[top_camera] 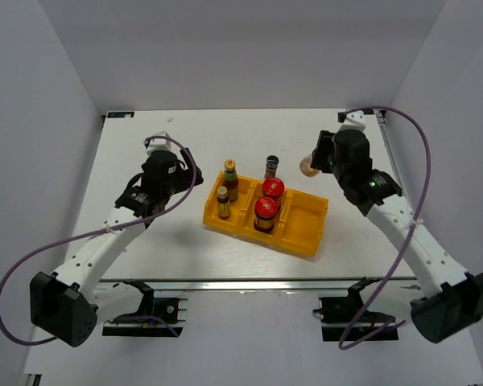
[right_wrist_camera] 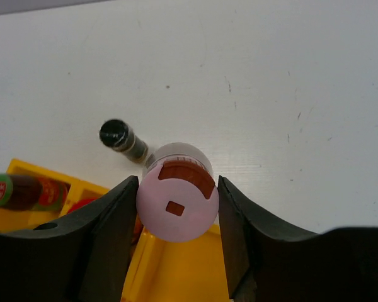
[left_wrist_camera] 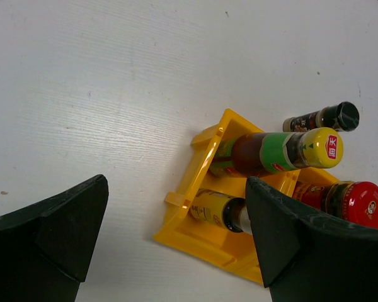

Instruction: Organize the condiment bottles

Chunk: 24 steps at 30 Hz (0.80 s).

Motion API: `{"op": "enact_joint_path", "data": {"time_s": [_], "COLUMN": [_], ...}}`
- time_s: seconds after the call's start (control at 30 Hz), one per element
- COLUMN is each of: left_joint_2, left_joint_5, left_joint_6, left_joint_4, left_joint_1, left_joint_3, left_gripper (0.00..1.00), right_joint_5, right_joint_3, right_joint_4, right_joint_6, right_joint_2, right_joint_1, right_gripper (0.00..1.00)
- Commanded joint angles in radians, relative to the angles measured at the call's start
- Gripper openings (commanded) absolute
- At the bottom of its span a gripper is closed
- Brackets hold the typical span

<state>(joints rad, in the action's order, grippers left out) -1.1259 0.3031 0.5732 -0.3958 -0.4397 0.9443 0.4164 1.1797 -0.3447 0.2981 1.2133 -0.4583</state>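
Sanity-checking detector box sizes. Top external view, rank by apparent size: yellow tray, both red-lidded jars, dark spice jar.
1. yellow tray, by far the largest.
2. near red-lidded jar and far red-lidded jar: they look alike, so no ranking between them.
3. dark spice jar, the slimmest and smallest.

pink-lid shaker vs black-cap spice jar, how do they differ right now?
The pink-lid shaker is clamped in the right gripper; the black-cap spice jar stands free on the table. The shaker's lid is pink and wide; the jar's cap is black and narrower. Neither sits in the yellow tray.
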Motion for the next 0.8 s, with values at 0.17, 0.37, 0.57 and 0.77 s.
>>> {"op": "enact_joint_path", "data": {"time_s": [0.17, 0.37, 0.57, 0.77], "left_joint_2": [-0.031, -0.045, -0.037, -0.037], "left_joint_5": [-0.082, -0.107, -0.111, -0.094], "left_joint_6": [0.011, 0.014, 0.013, 0.008], "left_joint_4": [0.043, 0.054, 0.058, 0.037], "left_joint_1": [0.018, 0.019, 0.019, 0.019], "left_joint_3": [-0.01, -0.027, -0.053, -0.055], "left_gripper": [0.98, 0.98, 0.98, 0.98], "right_joint_5": [-0.194, -0.249, -0.225, -0.189], "right_joint_3": [-0.193, -0.272, -0.31, -0.341], "right_joint_4": [-0.132, -0.111, -0.057, 0.012], "right_joint_6": [0.026, 0.023, 0.033, 0.05], "right_joint_2": [-0.218, -0.233, -0.167, -0.117], "right_joint_1": [-0.002, -0.002, -0.002, -0.002], "right_gripper": [0.28, 0.29, 0.29, 0.31]}}
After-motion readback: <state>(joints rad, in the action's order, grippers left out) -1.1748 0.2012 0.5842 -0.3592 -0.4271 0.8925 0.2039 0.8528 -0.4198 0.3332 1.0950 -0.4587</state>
